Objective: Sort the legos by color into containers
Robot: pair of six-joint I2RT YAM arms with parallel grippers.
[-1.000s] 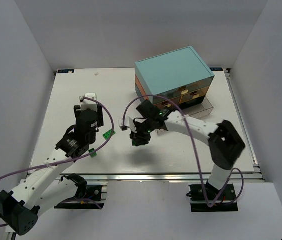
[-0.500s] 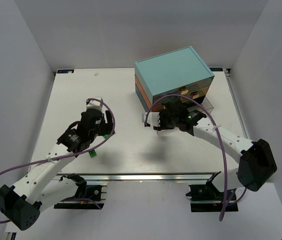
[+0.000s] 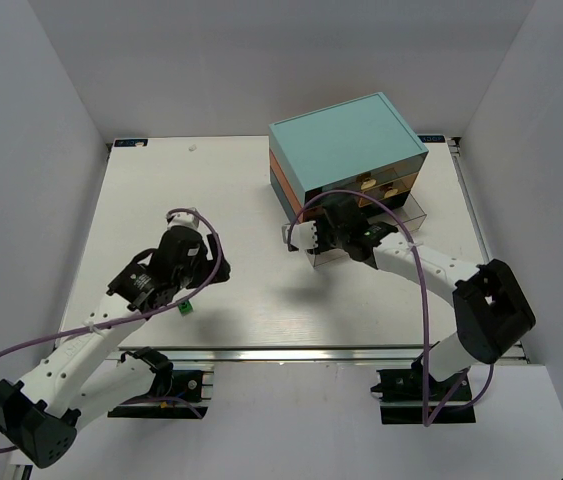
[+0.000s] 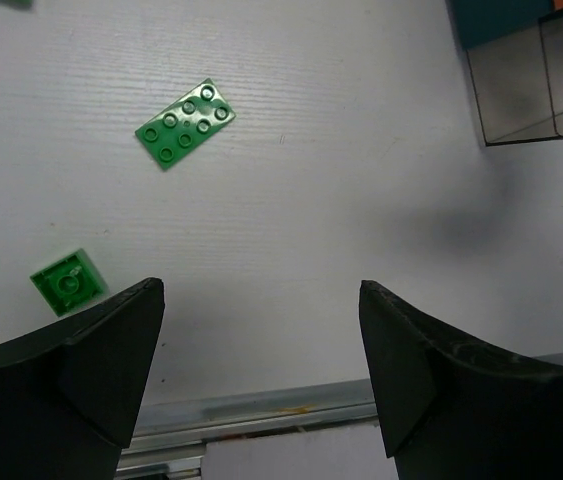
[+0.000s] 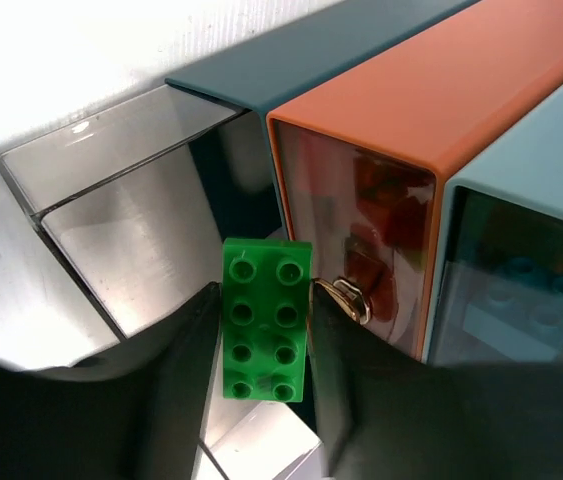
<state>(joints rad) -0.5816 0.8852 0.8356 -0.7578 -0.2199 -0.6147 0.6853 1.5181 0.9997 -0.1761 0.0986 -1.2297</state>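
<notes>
Right end effector (image 5: 264, 335) around green lego (image 5: 266, 315)

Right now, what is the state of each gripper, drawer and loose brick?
left gripper: open, holding nothing.
right gripper: shut on green brick.
clear drawer: pulled out.
orange drawer: shut, red bricks inside.
green plate: lying loose, studs up.
small green piece: lying loose.
</notes>
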